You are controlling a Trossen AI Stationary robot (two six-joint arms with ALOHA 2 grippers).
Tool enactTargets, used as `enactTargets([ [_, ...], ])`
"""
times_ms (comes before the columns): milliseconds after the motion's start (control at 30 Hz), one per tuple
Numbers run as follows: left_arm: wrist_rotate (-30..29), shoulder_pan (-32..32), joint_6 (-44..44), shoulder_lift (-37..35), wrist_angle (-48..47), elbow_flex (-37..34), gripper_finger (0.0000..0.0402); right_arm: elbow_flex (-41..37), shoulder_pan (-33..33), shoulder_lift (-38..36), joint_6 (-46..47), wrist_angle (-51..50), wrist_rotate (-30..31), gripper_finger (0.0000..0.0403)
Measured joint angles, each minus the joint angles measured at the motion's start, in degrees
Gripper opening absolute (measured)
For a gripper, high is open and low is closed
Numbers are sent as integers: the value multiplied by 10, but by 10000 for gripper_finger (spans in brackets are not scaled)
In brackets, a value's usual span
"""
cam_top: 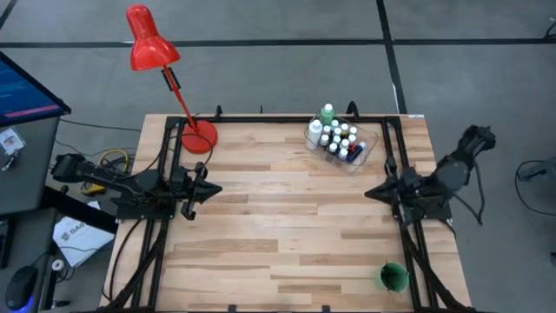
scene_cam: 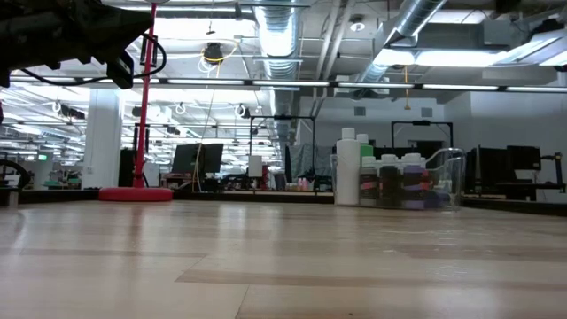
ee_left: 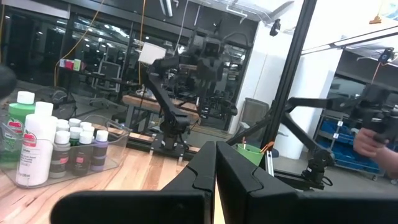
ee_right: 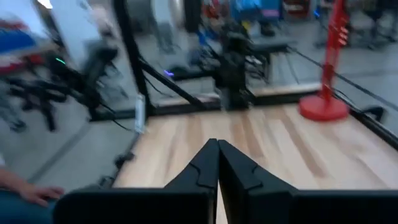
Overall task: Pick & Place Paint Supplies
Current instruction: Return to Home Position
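The task is judged to be almost finished. The small white-capped paint bottles (cam_top: 337, 141) are seen inside the clear plastic tub (cam_top: 369, 146) at the far right of the table (cam_top: 278, 235). The taller green bottle (cam_top: 327, 113) and the taller white bottle (ee_left: 34, 149) are kept there too. The green cup (cam_top: 393, 276) is placed at the near right corner; whether paintbrushes are held in it cannot be told. No bottle or brush is seen lying on the bare wood. The left gripper (cam_top: 207, 187) is held at the left side of the table and the right gripper (cam_top: 372, 193) at the right side, well apart. The fingers of both are pressed together, and nothing is pinched. Only the parking of the arms seems to be left.
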Motion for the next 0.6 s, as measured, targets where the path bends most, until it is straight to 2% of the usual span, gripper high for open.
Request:
enactTargets([
  [267,-2,0,0,0,0,0,2,-121,-24,-107,-85,165,-78,1],
  [600,-2,0,0,0,0,0,2,-238,-48,-175,-97,221,-134,1],
])
